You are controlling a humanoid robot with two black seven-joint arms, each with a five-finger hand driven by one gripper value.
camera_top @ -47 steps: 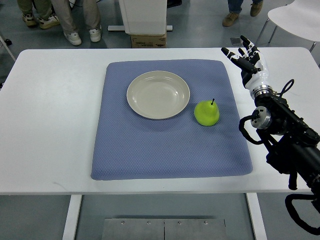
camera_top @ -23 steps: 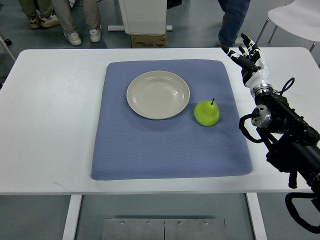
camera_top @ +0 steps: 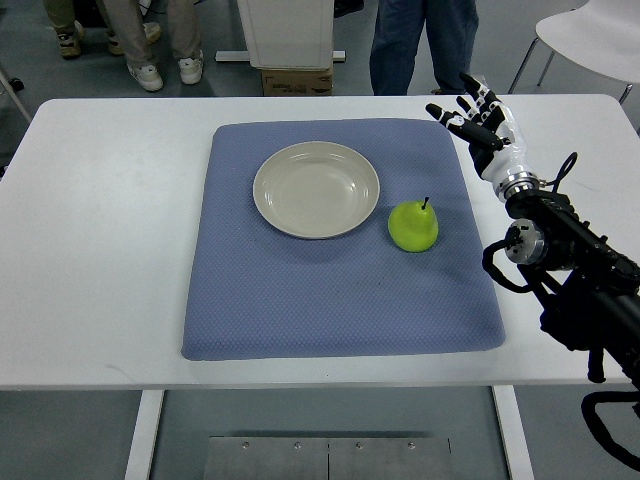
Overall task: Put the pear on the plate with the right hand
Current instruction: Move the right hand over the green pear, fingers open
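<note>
A green pear (camera_top: 413, 226) with a dark stem stands upright on the blue mat (camera_top: 340, 240), just right of the plate. The cream plate (camera_top: 316, 189) sits empty on the mat's far middle. My right hand (camera_top: 477, 120) is above the table's far right, at the mat's far right corner, well beyond the pear. Its fingers are spread and hold nothing. The right arm (camera_top: 570, 270) comes in from the lower right. The left hand is out of view.
The white table (camera_top: 100, 230) carries the mat. Beyond its far edge stand people's legs (camera_top: 418, 45), a cardboard box (camera_top: 297, 80) under a white cabinet, and a white chair (camera_top: 590, 35) at the far right.
My right hand has shifted a little left toward the mat's far right corner. A person in jeans has walked left behind the table. Pear and plate have not moved.
</note>
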